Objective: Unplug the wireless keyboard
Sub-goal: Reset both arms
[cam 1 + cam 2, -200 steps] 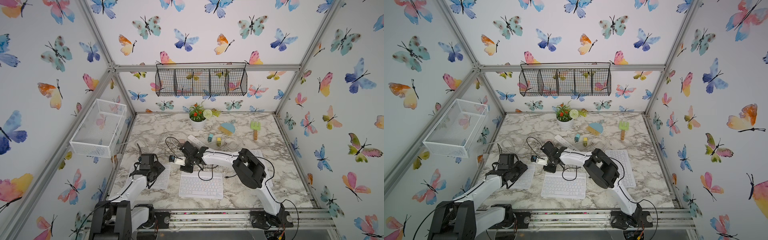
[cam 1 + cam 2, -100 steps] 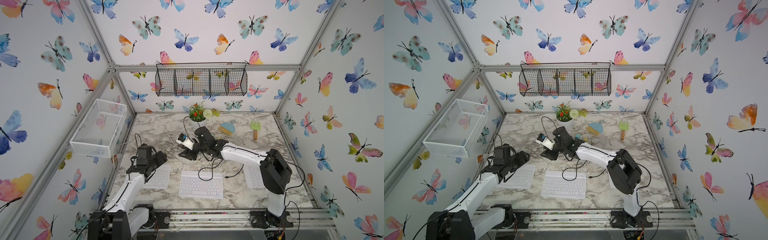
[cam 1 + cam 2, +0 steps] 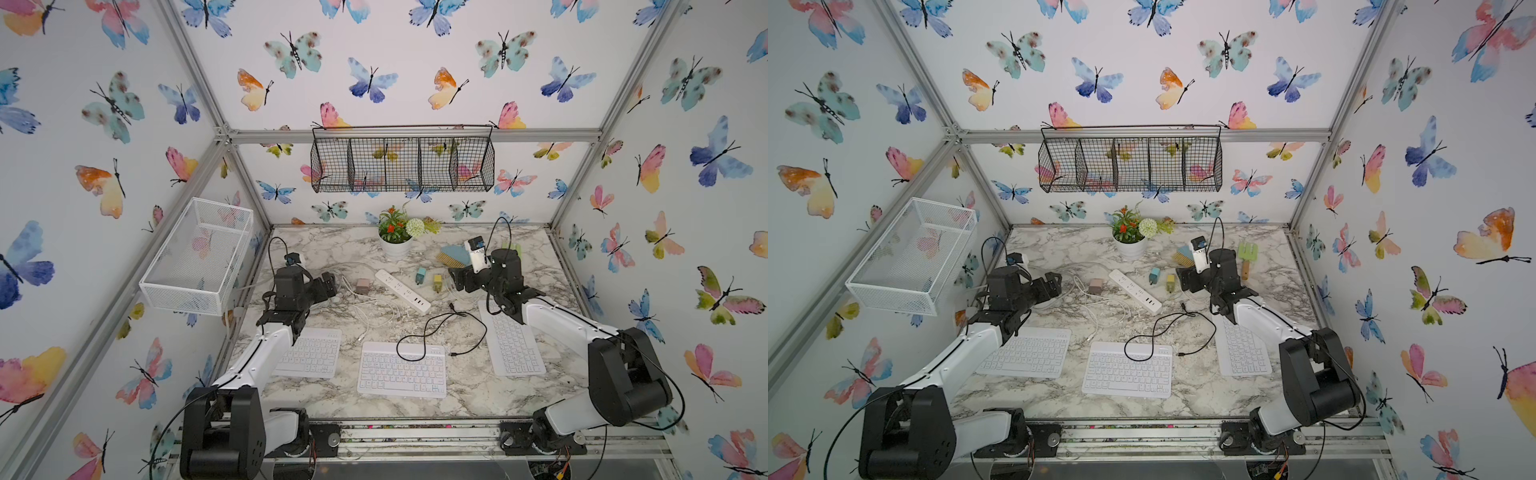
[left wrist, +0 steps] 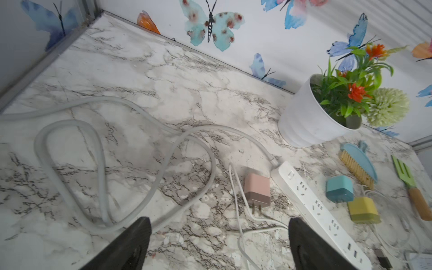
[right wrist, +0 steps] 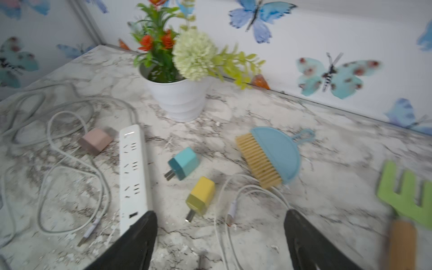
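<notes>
A: Entry starts at the left gripper (image 4: 218, 221). Jaws are spread wide with nothing between them. It hangs over the grey power cord (image 4: 101, 177) looped on the far-left part of the worktop (image 4: 163, 77). Ahead lie the pink charger (image 4: 257, 190), prongs bare, and the power strip (image 4: 320, 210).

B: The right gripper (image 5: 221, 212) reads the same: jaws apart, empty. Under it are a loose white cable (image 5: 232, 209), the yellow charger (image 5: 202, 196) and the blue charger (image 5: 184, 163), all unplugged beside the strip. In both top views it hovers past the far end of the right-hand keyboard (image 3: 513, 345).

A: Where is the target?

B: The wireless keyboard (image 3: 402, 370), the one with pastel-tinted keys, lies flat at the middle front of the worktop. It sits between the right-hand one and the left-hand keyboard (image 3: 309, 353). Both grippers are well apart from it.

A: And the black cable (image 3: 397, 351)?

B: Its loop drapes over the keyboard's far edge. One connector rests on the marble just beside the far right corner. The other end lies near the strip. Neither looks seated in a port, though the plugs are small in the top views.

A: Judgement: the unplugging looks done, and neither arm touches cable or keyboard. What remains is, at most, confirming the port is clear and parking the arms.
</notes>
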Motion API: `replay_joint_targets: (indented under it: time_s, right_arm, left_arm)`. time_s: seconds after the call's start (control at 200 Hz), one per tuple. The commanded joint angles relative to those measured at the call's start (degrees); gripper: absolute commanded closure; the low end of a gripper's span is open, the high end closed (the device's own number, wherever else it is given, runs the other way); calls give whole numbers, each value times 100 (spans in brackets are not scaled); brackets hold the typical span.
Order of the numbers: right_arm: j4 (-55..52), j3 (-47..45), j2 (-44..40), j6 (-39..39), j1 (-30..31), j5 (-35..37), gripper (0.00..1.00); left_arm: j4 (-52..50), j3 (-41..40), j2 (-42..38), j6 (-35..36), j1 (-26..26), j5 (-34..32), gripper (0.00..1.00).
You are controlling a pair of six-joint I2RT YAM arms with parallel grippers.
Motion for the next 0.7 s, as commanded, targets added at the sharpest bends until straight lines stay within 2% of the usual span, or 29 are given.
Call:
replay_joint_targets:
  time_s: [0.0,0.12,0.21,0.345,0.44,0.486,0.541,0.576,0.631,0.696]
  right_arm:
    - [603,-503,-269,292,-191,810,2]
    - [1142,-1134,-515,718,-642,1406,2]
    - [1604,-1625,-725,851,-899,1916,2]
    - [2284,-2259,-870,949,-1093,2661,2]
    - [2438,-2480,-857,949,-1131,3041,2]
    - [2609,-2632,-868,917,-1131,3162,2]
    - [2988,-2893,-883,814,-1139,3198,2]
    - [3316,-3071,-879,714,-1139,3170,2]
    - [3902,-3345,-798,565,-1139,3102,2]
    - [4594,-3569,-582,361,-1139,2917,2]
  left_arm:
    - [1283,-765,-67,719,3,-671,5]
    - [2434,-1481,-36,703,80,-1063,4]
    - [2887,-1652,217,937,109,-1144,3]
    - [3781,-1843,688,1333,120,-1131,2]
    - [4392,-2104,831,1558,118,-839,1]
    - [5132,-2492,946,1619,109,-776,2]
    - [6633,-3139,1126,1682,97,-707,2]
    - [7096,-3316,1191,1678,100,-745,2]
    - [6907,-3198,1187,1649,95,-777,2]
    - [5742,-2756,1012,1602,97,-863,2]
